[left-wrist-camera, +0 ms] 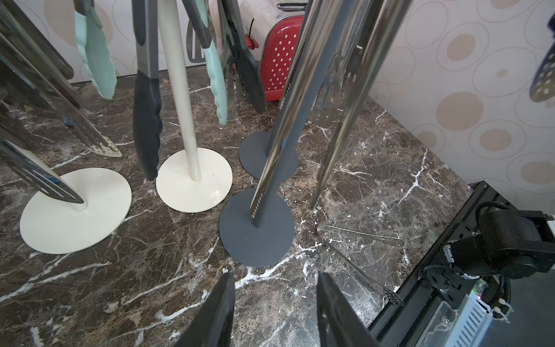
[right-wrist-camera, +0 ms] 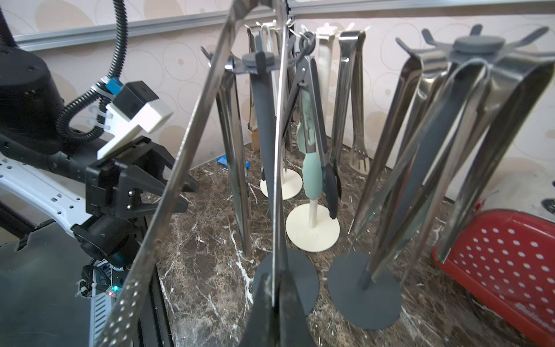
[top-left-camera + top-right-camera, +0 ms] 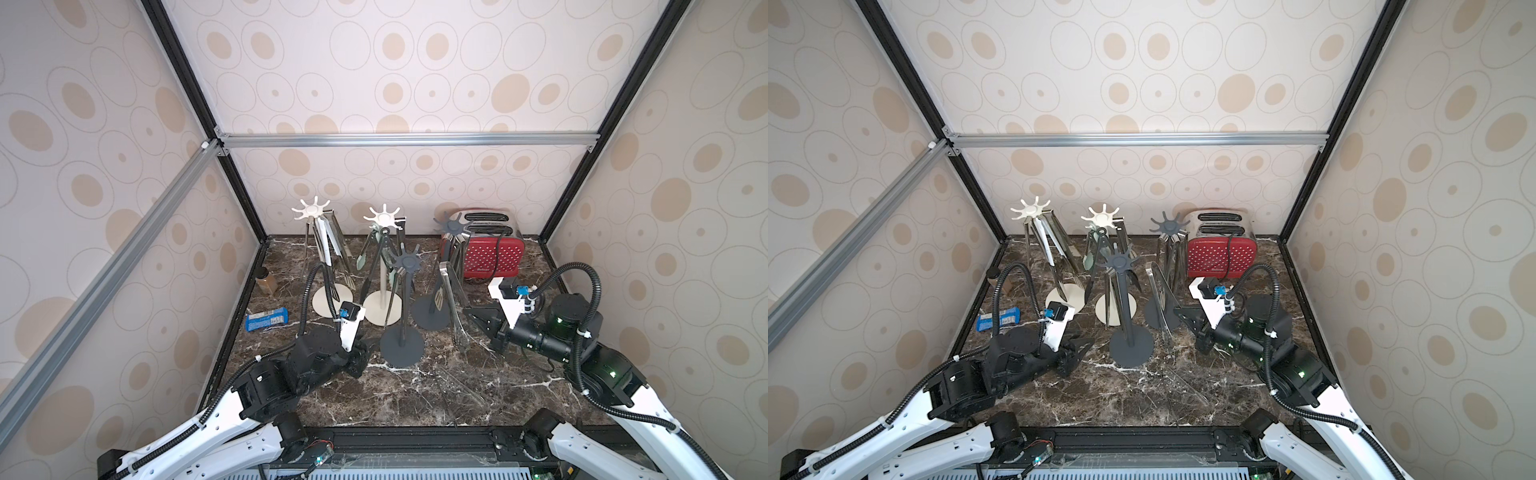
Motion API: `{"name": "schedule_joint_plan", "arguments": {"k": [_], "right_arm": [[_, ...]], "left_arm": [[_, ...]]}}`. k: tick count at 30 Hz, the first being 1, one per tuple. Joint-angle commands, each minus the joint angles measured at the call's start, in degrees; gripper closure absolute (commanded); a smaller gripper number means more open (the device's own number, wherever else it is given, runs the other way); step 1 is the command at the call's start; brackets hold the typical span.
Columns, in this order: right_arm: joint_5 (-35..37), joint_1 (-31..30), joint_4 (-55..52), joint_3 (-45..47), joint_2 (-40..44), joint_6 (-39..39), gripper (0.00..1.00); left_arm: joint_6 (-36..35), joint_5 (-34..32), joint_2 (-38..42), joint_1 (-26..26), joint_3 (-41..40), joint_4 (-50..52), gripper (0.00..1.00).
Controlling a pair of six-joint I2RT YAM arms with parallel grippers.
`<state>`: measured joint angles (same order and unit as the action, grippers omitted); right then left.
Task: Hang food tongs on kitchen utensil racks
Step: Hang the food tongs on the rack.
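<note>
Food tongs (image 3: 328, 249) hang from the crowns of all four kitchen utensil racks (image 3: 390, 291), and we see one more pair held off them. Farthest left, a spice jar (image 3: 266, 280) and a blue packet (image 3: 267, 319) sit by the wall. Next comes the left gripper (image 1: 276, 312), high over the marble counter (image 1: 120, 285), its fingers (image 1: 220, 312) spread with no tongs between them, near the front dark grey rack (image 1: 256, 237).

Behind it, the left cream rack (image 3: 311, 211) carries steel pairs. The second cream rack (image 3: 381, 216) carries green-tipped tongs (image 1: 96, 60) and black-tipped tongs (image 1: 147, 120). The back dark grey rack (image 3: 452, 226) holds a cluster of steel ones.

Just right of the grey racks, the loose steel tongs (image 2: 169, 192) stand upright, hinge up. The right gripper (image 2: 274, 309) is clamped on one leg, well below the hinge, so that the leg runs up between its fingers. The other leg splays free, its perforated tip clear of the fingers. We cannot tell whether the tips touch the counter. A red toaster (image 3: 492, 255) stands at the back right.
</note>
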<state>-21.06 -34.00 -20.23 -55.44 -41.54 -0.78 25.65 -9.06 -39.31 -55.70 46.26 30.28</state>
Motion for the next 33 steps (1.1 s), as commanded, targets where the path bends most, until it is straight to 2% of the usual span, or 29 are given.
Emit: {"name": "schedule_joint_plan", "arguments": {"k": [1,19,33], "right_arm": [[-3.3,0.2,6.3,-2.5,-1.3,-2.0,1.0],[-1.8,0.1,10.3,-2.2,-8.0,0.6,1.0],[-1.5,-1.7,12.5,1.6,-11.1,2.7,1.0]], "left_arm": [[-0.8,0.1,0.3,0.3,0.1,-1.2,0.55],[-0.7,0.3,0.5,0.3,-0.1,-1.1,0.55],[-0.9,0.3,0.4,0.3,0.2,-1.1,0.55]]}}
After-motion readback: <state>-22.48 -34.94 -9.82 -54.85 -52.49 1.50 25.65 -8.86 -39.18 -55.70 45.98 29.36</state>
